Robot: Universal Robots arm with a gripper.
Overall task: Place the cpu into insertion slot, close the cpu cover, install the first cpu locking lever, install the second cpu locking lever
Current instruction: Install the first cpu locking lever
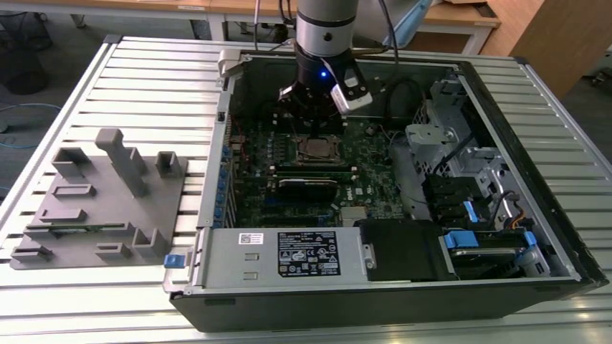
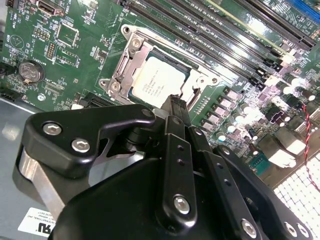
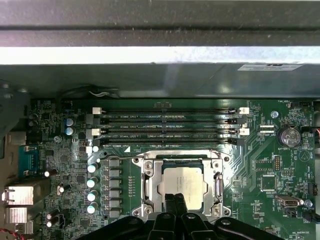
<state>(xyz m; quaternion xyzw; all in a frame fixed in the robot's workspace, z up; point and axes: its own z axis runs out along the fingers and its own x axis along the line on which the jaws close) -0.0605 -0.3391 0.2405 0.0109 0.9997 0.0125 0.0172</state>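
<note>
Exterior view: the black two-finger gripper [image 1: 316, 130] hangs inside the open black computer case [image 1: 497, 107], directly over the socket area of the green circuit board [image 1: 368, 183].

**Gripper state.** In both wrist views the fingers are drawn together with nothing between them. The tips sit at the near edge of the socket, just beside the chip. Whether they touch metal cannot be determined.

**Location of parts.** In the first wrist view the cpu [image 3: 181, 181], a small flat square chip with a pale silvery metal top, lies seated in the insertion slot [image 3: 182, 163], a square dark socket set into the board. The cpu cover [image 3: 152, 181], a thin silver metal frame plate with a large central cutout, appears to lie down around the chip, whose top shows through the cutout. Whether the locking levers are latched cannot be determined. Long black memory slots [image 3: 165, 127] run parallel just beyond the socket.

**Handling assessment.**
- The chip is judged light, rigid and thin, with a smooth top likely to slip under a pad.
- Its contact side is probably fragile, so any hold belongs on two opposite edges.
- As seated, those edges appear covered by the frame.
- The cover is judged stiff but springy sheet metal, best pressed on its rim.
</note>
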